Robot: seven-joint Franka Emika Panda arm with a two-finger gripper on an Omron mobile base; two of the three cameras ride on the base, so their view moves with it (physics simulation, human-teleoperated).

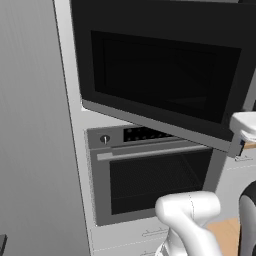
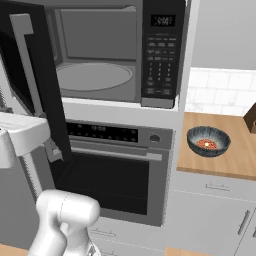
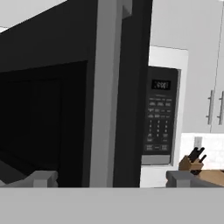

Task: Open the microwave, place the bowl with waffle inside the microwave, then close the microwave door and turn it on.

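Observation:
The microwave stands open, showing its grey interior and round turntable, with the keypad panel on its right. The microwave door is swung wide out to the left, its slim grey handle upright at the free edge. My gripper is open at that edge, the fingertips standing apart on either side of the handle without gripping it. From the base the gripper sits at the door's lower outer corner. The bowl with the waffle rests on the wooden counter.
An oven with a horizontal bar handle sits directly under the microwave. A knife block stands on the counter's far right. White cabinets hang above, and a tall grey panel fills the left.

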